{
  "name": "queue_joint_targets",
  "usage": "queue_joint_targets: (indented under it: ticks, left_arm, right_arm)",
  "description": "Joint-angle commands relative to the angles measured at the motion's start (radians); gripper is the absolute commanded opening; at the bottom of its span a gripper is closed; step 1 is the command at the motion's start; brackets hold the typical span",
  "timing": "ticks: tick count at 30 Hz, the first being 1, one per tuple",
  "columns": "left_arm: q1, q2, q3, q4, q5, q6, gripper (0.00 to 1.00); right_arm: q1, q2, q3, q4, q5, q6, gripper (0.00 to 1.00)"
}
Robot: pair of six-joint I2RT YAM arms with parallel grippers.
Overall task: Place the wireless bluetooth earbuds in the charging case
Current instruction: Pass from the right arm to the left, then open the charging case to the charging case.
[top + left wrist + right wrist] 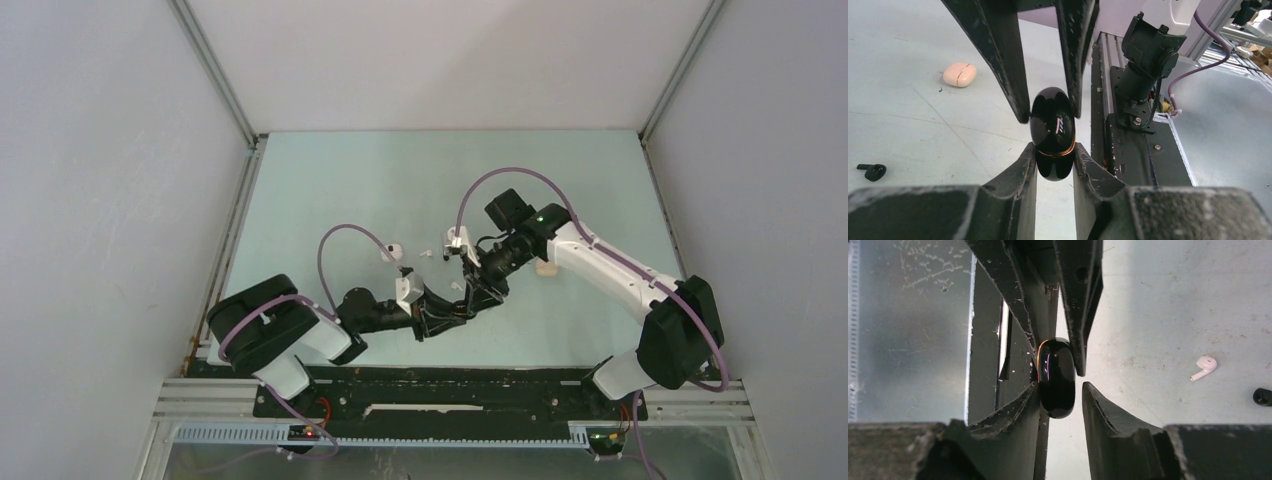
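Black glossy case [1052,127], copper seam round its middle, held above the pale green worktop [340,180], in its nearer half.
Left hand [1054,152]: both fingers pressed on the case's flanks, clamped.
Right hand [1060,390]: fingers apart around the same case, one touching, the other showing a sliver of gap.
Black earbud [872,171]: loose on the worktop, well apart from the hands.
White earbud [1204,367]: loose, also well apart.
Peach case [959,74]: closed, farther off.
Worktop runs wide beyond the hands to the white walls [120,200] on three sides.
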Motion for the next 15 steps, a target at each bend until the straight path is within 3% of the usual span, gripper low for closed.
queue_joint_targets:
  ticks: [1,15]
  left_arm:
    - [-0.018,0.0,0.012,0.09,0.03,0.046,0.0]
    - [-0.02,0.007,0.017,0.089,0.017,0.032,0.0]
  right_arm:
    - [-0.056,-0.003,0.037,0.03,-0.076,0.031,0.39]
    - [-0.145,-0.061,0.046,0.018,-0.126,0.022,0.41]
